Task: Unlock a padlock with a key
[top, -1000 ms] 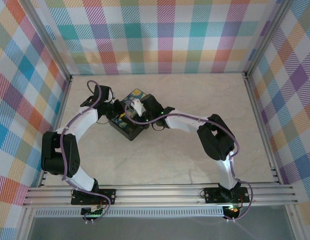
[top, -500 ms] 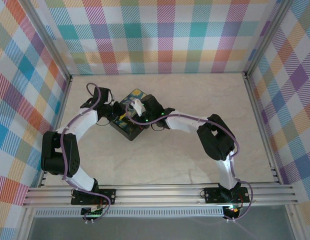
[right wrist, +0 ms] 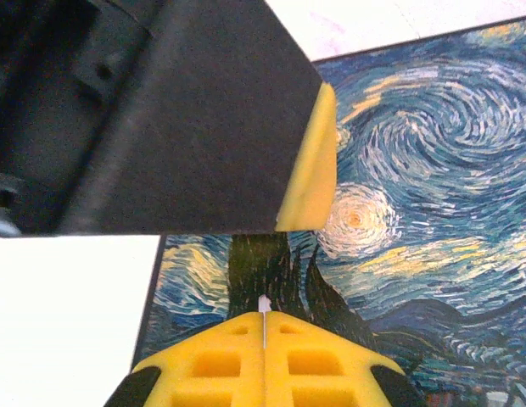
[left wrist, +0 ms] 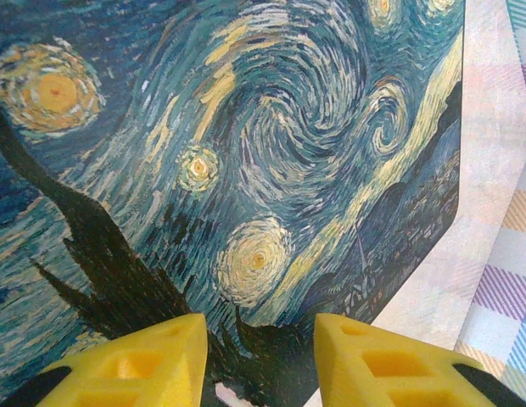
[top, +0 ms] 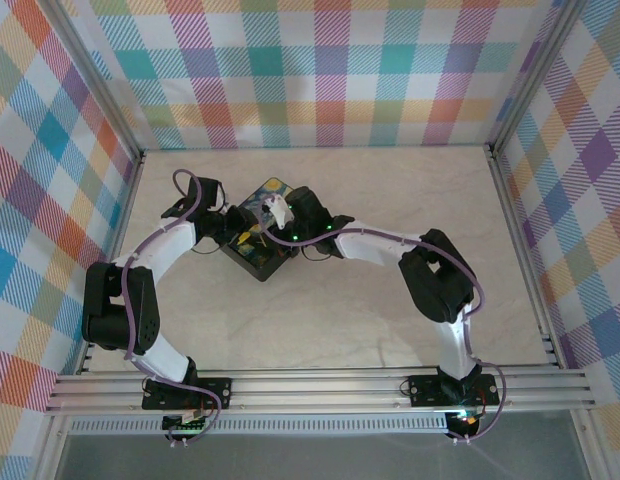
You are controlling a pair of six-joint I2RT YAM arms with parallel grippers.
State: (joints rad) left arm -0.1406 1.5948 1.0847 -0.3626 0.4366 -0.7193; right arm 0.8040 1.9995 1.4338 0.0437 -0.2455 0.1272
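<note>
Left arm [top: 160, 245] and right arm [top: 375, 242] had white link shells with black joint housings. A purple cable [top: 185, 185] ran along each, looping free near the wrists. Black base plates [top: 187, 388] sat bolted at the near edge. Small green lights [top: 330, 229] glowed on the right arm. Jaws were yellow plastic with moulded rectangular pockets, on black housings.

Bright, even light from above washes the pale desk [top: 340, 330]; the arms [top: 165, 245] cast only faint, soft shadows. The overhead view is sharp. In the left wrist view the painted lid [left wrist: 246, 153] is crisp, the yellow fingertips [left wrist: 153, 365] slightly soft. In the right wrist view a near black finger [right wrist: 161, 110] is blurred, the desk blows out white, and the key [right wrist: 264, 305] glints.
</note>
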